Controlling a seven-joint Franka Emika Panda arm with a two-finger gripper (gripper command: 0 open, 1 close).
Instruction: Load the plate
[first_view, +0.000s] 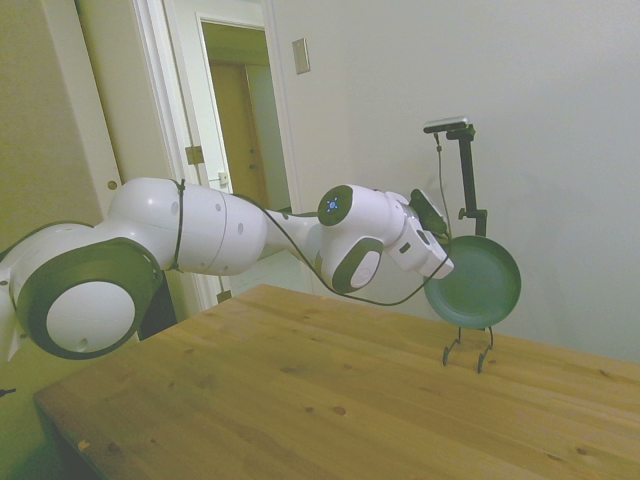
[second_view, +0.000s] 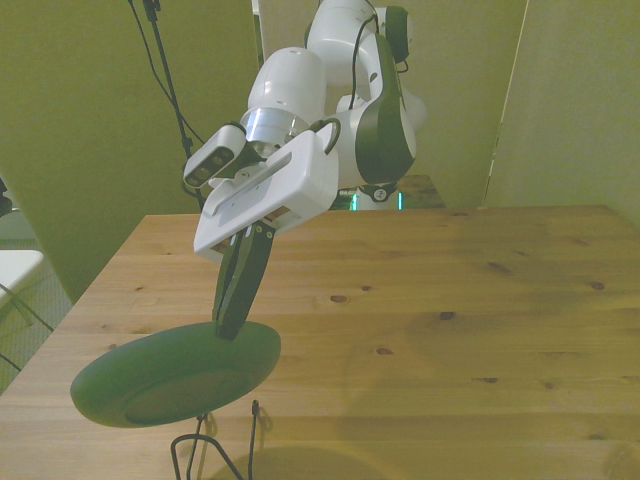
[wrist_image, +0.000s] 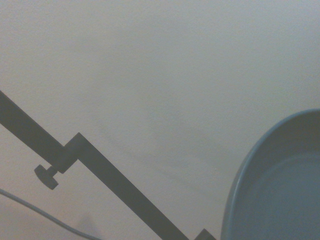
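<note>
Plate (first_view: 478, 284) rim pinched in my gripper (second_view: 232, 325), fingers clamped on its edge, so the dark green disc hangs in the air on edge, tilted, above the wire rack (first_view: 467, 349) near the table (first_view: 300, 400) edge. I hold it by the rim, I judge, because a slot in that rack takes a plate only edgewise. It looks just above the wires, not yet seated. In the wrist view only its curved rim (wrist_image: 280, 185) shows against the wall.

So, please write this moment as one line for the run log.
gripper: shut on plate rim | plate: held in air, tilted | wire rack: on table below plate | plate not yet loaded
</note>
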